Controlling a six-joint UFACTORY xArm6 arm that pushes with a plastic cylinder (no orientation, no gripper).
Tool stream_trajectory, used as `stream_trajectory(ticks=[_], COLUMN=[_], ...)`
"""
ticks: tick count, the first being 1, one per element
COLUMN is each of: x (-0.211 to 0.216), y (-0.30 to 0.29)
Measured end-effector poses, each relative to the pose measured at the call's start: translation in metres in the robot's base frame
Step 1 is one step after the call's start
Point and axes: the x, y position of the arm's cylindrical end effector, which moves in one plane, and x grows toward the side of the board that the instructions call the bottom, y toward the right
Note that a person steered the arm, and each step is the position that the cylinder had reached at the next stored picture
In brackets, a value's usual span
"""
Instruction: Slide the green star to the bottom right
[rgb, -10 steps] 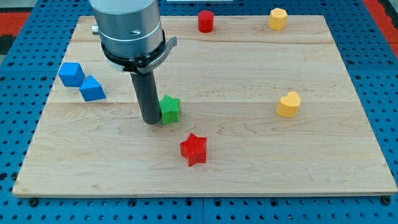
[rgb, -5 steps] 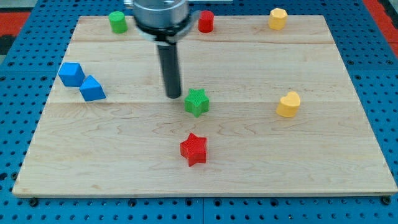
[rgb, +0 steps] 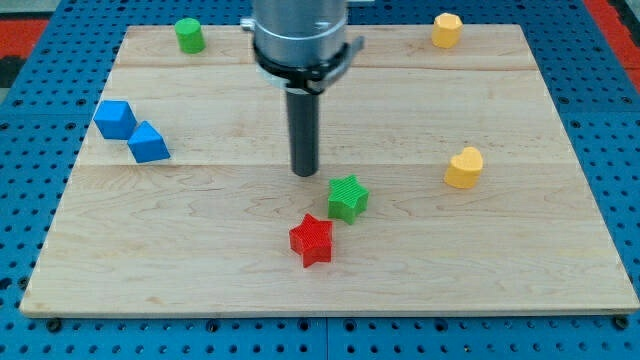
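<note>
The green star (rgb: 347, 197) lies near the middle of the wooden board (rgb: 500, 250), just up and to the right of the red star (rgb: 311, 240). My tip (rgb: 304, 172) stands on the board up and to the left of the green star, a small gap apart from it. The rod rises toward the view's top, and the arm's grey body hides the board's top edge behind it.
A green cylinder (rgb: 188, 35) sits at the top left. Two blue blocks (rgb: 115, 119) (rgb: 148, 143) lie at the left. A yellow block (rgb: 447, 29) is at the top right and another yellow block (rgb: 464, 167) at the right.
The green star has slid right and down, ending beside the red star. My tip has moved right behind it. The arm now hides the red cylinder at the top.
</note>
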Motion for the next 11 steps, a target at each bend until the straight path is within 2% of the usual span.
stream_trajectory(ticks=[1, 2, 3, 4, 6, 7, 8, 9, 10, 11], x=[0.024, 0.028, 0.043, 0.044, 0.063, 0.084, 0.088, 0.115, 0.123, 0.121], y=[0.028, 0.100, 0.070, 0.012, 0.124, 0.152, 0.096, 0.120, 0.183, 0.179])
